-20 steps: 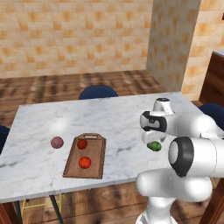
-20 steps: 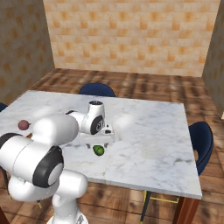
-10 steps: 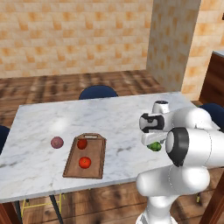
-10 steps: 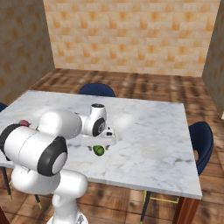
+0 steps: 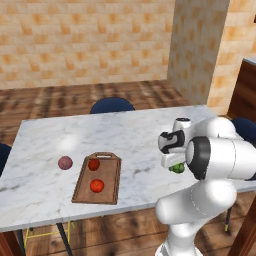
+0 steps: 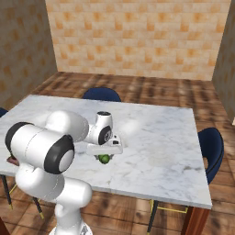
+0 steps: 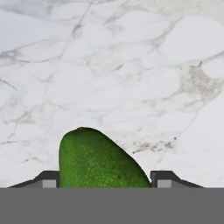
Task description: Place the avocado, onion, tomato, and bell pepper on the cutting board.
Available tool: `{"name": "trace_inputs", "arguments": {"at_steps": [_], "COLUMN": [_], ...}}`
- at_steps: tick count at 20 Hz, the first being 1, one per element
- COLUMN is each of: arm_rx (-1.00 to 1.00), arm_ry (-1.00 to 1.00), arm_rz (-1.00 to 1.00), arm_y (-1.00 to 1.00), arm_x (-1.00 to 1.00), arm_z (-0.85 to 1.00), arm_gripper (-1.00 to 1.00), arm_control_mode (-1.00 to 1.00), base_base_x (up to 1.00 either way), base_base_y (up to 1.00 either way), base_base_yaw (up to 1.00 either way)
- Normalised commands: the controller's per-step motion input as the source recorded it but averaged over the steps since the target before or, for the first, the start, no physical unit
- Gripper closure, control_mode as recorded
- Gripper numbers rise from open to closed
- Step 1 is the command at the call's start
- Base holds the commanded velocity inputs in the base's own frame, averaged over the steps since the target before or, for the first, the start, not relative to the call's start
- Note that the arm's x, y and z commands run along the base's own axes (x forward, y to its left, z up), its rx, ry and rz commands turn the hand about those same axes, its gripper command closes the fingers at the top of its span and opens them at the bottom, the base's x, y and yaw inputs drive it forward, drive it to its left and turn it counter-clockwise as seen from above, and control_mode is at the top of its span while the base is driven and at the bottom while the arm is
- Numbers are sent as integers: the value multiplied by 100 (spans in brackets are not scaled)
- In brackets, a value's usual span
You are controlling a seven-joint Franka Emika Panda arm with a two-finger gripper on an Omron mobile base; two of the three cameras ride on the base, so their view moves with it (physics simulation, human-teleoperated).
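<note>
The green avocado (image 5: 177,169) (image 6: 104,159) lies on the marble table at its near right side. My gripper (image 5: 175,165) (image 6: 104,155) points down over it. In the hand view the avocado (image 7: 100,161) sits between my two fingertips (image 7: 47,178), which press against its sides, so the gripper (image 7: 105,179) is shut on it. The brown cutting board (image 5: 82,189) lies far to the left with two red items on it (image 5: 93,164) (image 5: 97,185); which one is the tomato and which the bell pepper I cannot tell. The mauve onion (image 5: 65,162) rests on the table just left of the board.
The white marble table (image 5: 50,135) (image 6: 160,137) has blue chairs at its far side (image 5: 112,105) (image 6: 102,94) and right end (image 6: 210,147). A tiled pillar (image 5: 195,50) stands behind the table's right end. Bare marble lies between the avocado and the board.
The jaws have closed in from wide open onto the avocado. The hand has sunk slightly over it; nothing on the board has moved.
</note>
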Motion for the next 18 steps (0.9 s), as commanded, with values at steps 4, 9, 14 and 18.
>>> {"name": "trace_inputs", "arguments": {"at_steps": [4,9,14,18], "arm_rx": [4,11,15,9], "arm_ry": [0,0,0,0], "arm_rz": [2,7,10,10], "arm_y": [0,10,56,87], "arm_x": [-14,-21,-11,0], "arm_z": [4,43,64,70], "arm_gripper": [100,100,100,100], "arm_control_mode": [-100,-100,-100,-100], "base_base_x": [0,0,0,0], "base_base_y": [0,0,0,0], "base_base_yaw": [0,0,0,0]}}
